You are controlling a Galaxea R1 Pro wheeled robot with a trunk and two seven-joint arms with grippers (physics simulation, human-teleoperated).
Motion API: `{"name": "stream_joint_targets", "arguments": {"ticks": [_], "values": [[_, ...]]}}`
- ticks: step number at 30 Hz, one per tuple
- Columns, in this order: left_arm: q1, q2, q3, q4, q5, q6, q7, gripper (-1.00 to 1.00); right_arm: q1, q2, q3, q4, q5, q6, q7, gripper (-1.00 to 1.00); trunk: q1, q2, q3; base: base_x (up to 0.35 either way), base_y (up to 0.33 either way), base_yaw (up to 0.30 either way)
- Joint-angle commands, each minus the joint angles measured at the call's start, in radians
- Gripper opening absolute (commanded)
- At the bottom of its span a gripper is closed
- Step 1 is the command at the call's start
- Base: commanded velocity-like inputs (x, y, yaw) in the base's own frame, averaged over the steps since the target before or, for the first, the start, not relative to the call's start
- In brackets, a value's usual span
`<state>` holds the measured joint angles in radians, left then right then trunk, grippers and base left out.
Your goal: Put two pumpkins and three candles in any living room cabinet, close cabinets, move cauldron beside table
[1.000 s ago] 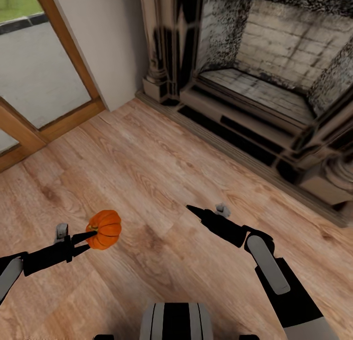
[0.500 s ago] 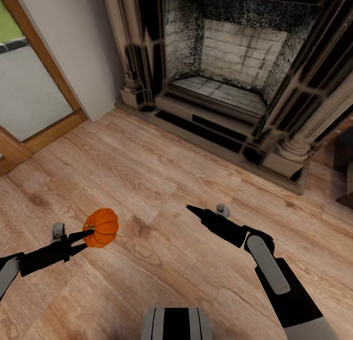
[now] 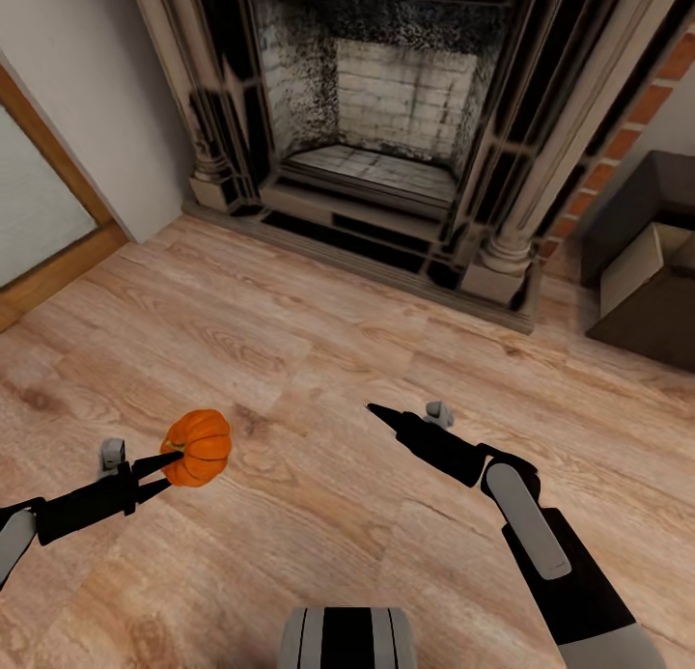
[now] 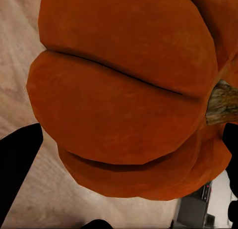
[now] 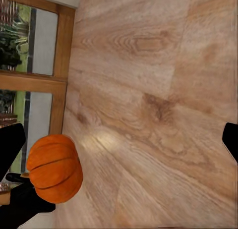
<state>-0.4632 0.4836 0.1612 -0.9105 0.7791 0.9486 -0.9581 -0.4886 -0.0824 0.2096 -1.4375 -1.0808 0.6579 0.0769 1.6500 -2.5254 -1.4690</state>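
left hand is clamped on a pumpkin, carried in the air over the wood floor at the lower left of the head view. in the left wrist view the pumpkin sits between the two dark fingers, stem off to one side, so the grip is across the ribbed sides, not on the stem. looks light and rigid, small enough for one hand; the skin is smooth and rounded, so it could roll or slip out if the pinch is off centre. best hold is across the widest part of the body, as it seems to be now. right hand carries nothing, fingers wide open, lower centre of the head view. fireplace fills the upper middle, dark box at the right edge. probably in transit; the drawer unit is that dark box.
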Motion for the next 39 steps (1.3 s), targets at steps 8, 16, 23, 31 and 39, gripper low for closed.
{"name": "stream_joint_targets", "arguments": {"ticks": [8,16,23,31,39], "values": [[0.001,0.0,0.001,-0.001,0.01,0.007,-0.001,-1.0,-0.001,0.0,0.001,0.0,0.002,0.002,0.003,1.0,0.0,0.0,0.007,-0.029,0.0,-0.251],[0.001,0.0,0.001,0.0,0.009,0.006,-0.001,-1.0,-0.001,0.0,0.001,0.0,0.002,0.002,0.003,1.0,0.0,0.0,0.015,0.115,0.0,-0.244],[0.001,0.0,0.001,-0.001,0.009,0.006,-0.001,-1.0,-0.001,0.0,0.001,0.0,0.002,0.002,0.003,1.0,0.0,0.0,0.022,0.045,0.0,-0.241],[0.001,-0.001,0.001,0.001,0.009,0.005,0.0,-1.0,-0.001,0.0,0.001,0.0,0.002,0.0,0.003,1.0,0.0,0.0,0.03,0.001,0.0,-0.24],[0.001,0.0,0.006,0.01,0.009,0.004,0.001,-1.0,-0.001,0.0,0.0,0.0,0.0,-0.001,0.003,1.0,0.0,0.0,0.038,0.0,0.0,-0.24]]}}
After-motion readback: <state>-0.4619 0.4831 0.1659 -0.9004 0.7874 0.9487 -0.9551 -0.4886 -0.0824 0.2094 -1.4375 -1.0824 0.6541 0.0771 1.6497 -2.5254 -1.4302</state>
